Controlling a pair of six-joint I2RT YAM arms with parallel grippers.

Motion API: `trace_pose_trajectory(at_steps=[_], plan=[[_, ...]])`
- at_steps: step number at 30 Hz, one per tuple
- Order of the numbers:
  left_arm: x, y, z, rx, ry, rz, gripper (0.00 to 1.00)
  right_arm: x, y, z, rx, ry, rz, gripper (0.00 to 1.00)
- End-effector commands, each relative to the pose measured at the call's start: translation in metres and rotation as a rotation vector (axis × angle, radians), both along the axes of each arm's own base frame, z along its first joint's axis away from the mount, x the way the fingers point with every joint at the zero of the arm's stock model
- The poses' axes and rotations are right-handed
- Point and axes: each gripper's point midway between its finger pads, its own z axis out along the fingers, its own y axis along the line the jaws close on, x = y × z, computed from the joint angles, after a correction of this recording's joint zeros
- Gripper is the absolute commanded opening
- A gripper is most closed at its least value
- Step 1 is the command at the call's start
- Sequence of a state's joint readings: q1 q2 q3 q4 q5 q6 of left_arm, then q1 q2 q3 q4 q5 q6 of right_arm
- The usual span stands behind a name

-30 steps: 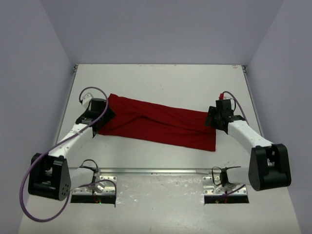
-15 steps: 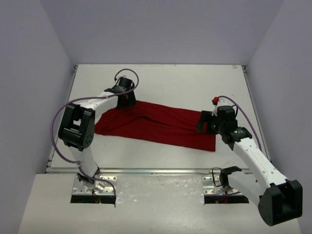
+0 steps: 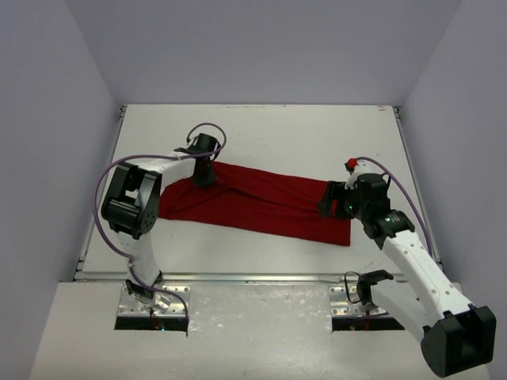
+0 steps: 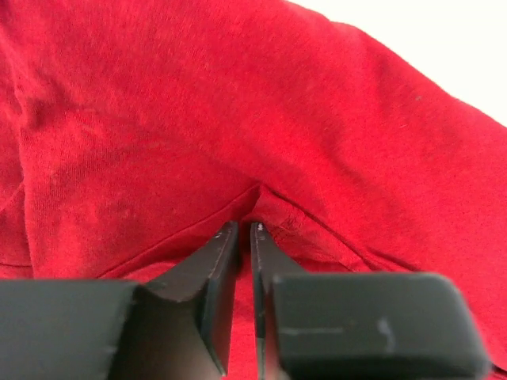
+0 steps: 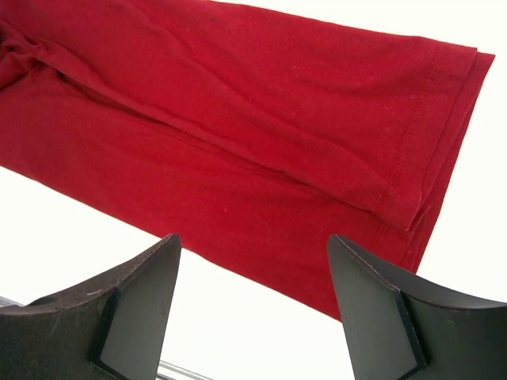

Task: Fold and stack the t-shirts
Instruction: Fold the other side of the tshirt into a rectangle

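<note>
Red t-shirt (image 3: 261, 204) judged light and limp: left pincer (image 4: 244, 231) nips a pucker, right pincer (image 5: 252, 241) stands spread above the hem, a sound hold.

Bright, even overhead light leaves only faint soft shadows on the flat white bench top (image 3: 261, 127), which is sharp out to its far corners. In the wrist views the bench blows out to featureless white beside the plain dark red cloth t-shirt (image 5: 238, 119), and the black left gripper (image 4: 244, 229) blurs near the lens.
</note>
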State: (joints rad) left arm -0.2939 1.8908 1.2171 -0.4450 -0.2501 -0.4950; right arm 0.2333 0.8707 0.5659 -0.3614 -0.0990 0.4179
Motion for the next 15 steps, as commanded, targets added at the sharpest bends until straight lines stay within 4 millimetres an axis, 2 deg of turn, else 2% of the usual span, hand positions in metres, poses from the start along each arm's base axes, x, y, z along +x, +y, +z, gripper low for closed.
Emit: trace_pose_trajectory(at_steps=[1,3,8,10,11,14,15], plan=[[0.008,-0.001,0.028,-0.014,-0.093,0.033,0.08,0.002,0.002,0.002,-0.001,-0.019,0.02,0.75],[0.008,-0.004,0.044,-0.03,-0.137,0.036,0.02,0.002,0.002,0.002,-0.001,-0.018,0.018,0.75],[-0.005,-0.014,0.053,-0.069,-0.168,0.029,0.0,0.001,0.001,0.002,-0.001,-0.02,0.015,0.75],[-0.016,-0.013,0.056,-0.062,-0.189,0.045,0.0,0.001,0.002,0.003,0.001,-0.021,0.015,0.75],[-0.028,-0.018,0.056,-0.07,-0.197,0.041,0.0,0.0,0.001,0.003,0.0,-0.02,0.016,0.75],[-0.043,-0.031,0.06,-0.104,-0.223,0.037,0.01,0.0,0.001,0.002,0.0,-0.015,0.015,0.75],[-0.053,-0.03,0.052,-0.098,-0.206,0.042,0.01,-0.001,0.002,0.002,0.001,-0.013,0.017,0.75]])
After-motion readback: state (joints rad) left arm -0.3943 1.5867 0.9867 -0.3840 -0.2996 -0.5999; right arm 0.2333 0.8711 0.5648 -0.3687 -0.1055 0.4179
